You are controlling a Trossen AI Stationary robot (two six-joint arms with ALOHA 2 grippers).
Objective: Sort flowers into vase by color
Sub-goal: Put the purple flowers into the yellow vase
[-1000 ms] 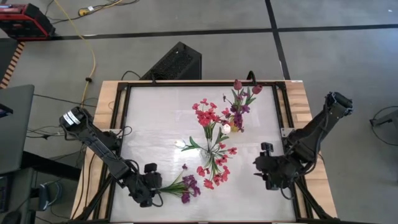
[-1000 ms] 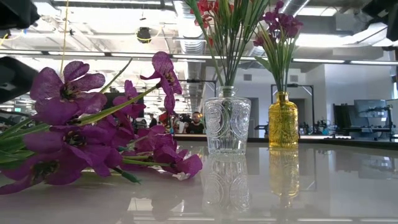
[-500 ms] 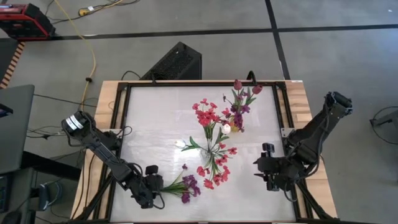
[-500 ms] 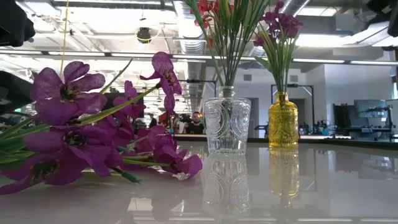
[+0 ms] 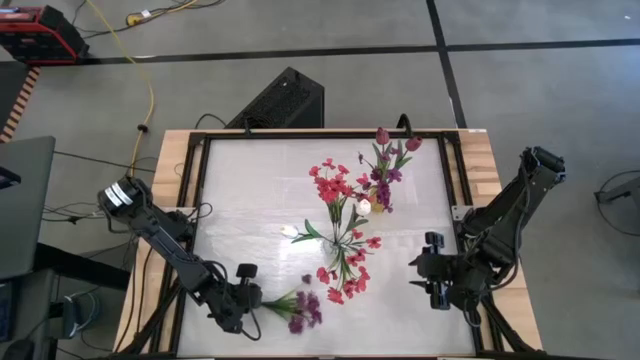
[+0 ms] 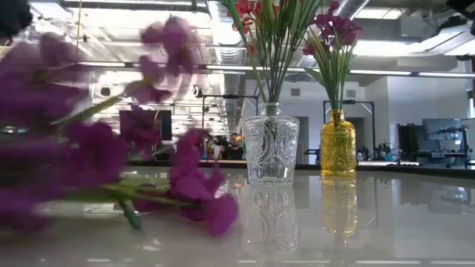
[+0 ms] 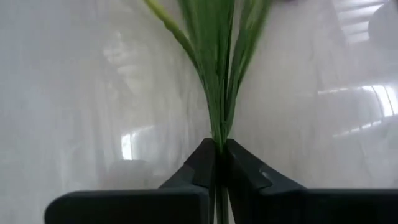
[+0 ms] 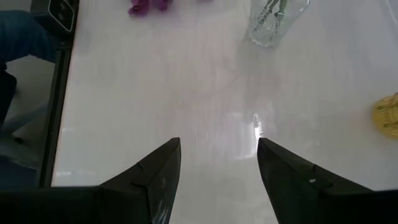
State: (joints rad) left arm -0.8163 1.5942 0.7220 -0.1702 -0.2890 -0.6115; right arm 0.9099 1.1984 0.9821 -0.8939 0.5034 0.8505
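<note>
Green stalks pinched between the pressed-together fingers of the left claw (image 7: 219,163), near the table's front-left edge: these belong to the purple flower bunch (image 5: 302,310), blossoms blurred in the low view, apparently being lifted off the white table (image 5: 250,190). Outward, centre: clear glass vase (image 6: 272,149) holding red-pink blossoms (image 5: 330,185), with further red-pink blossoms (image 5: 345,280) spreading toward the front. Behind it: amber vase (image 6: 338,142) holding purple and maroon stems (image 5: 388,155). Right claw (image 8: 217,163): fingers spread, empty, waiting over the table's right side. Status, judged: sorting mostly done; the held purple bunch is left to place, likely in the amber vase.
</note>
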